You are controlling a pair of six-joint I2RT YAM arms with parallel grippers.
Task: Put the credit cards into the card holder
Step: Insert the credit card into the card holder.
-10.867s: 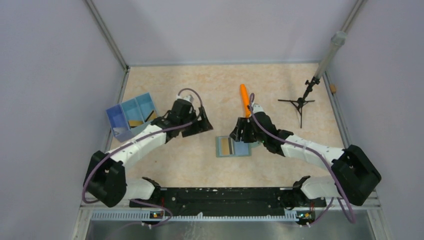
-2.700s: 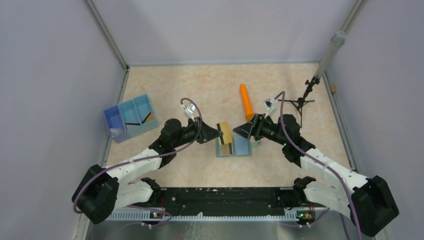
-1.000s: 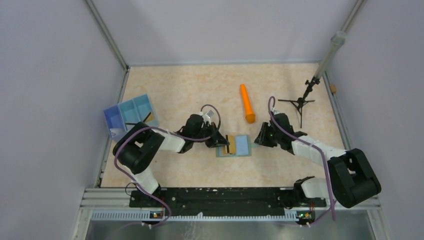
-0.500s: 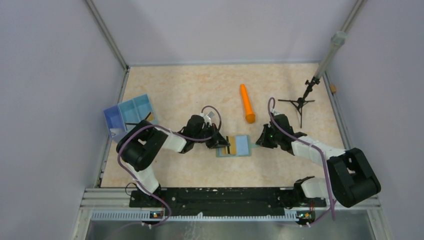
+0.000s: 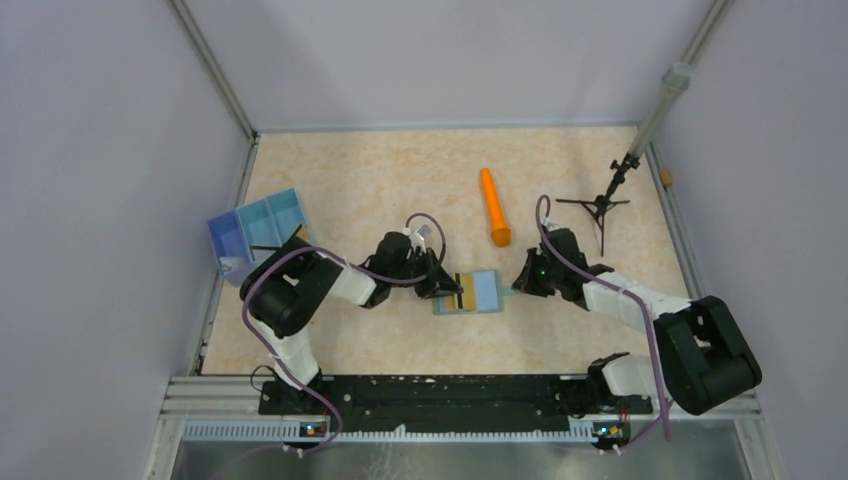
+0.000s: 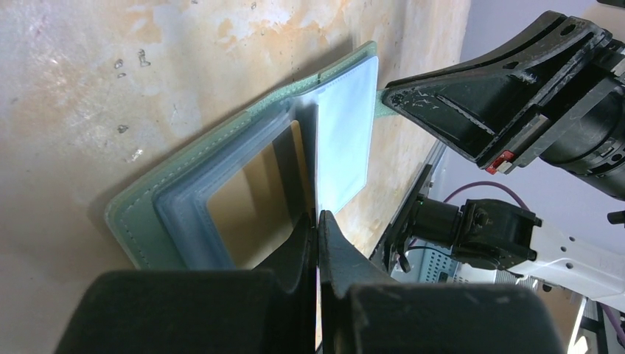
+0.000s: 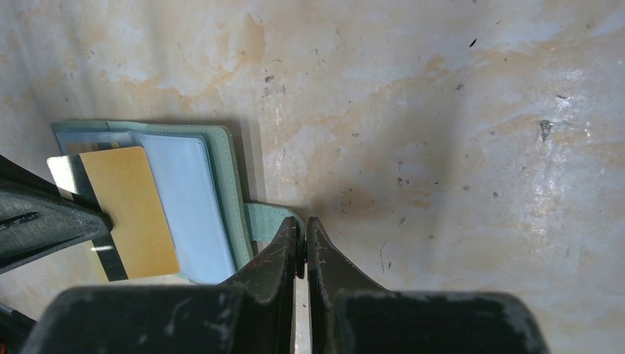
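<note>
The card holder (image 5: 486,294) lies open on the table, grey-green outside and pale blue inside. My left gripper (image 5: 447,287) is shut on a gold credit card (image 5: 467,291) with a dark stripe. The card stands over the holder's left half. In the left wrist view the card shows edge-on between my shut fingers (image 6: 318,215), next to the holder's windowed pocket (image 6: 184,214). The right wrist view shows the card's gold face (image 7: 129,210) over the holder (image 7: 228,192). My right gripper (image 7: 303,221) is shut on the holder's green strap tab (image 7: 265,220) at its right edge (image 5: 517,285).
An orange cylinder (image 5: 492,207) lies behind the holder. A black tripod stand (image 5: 600,205) is at the back right. A blue three-compartment tray (image 5: 255,230) sits at the left, partly behind my left arm.
My right gripper has shut on the holder's strap tab. My left gripper has edged the card slightly right over the holder.
</note>
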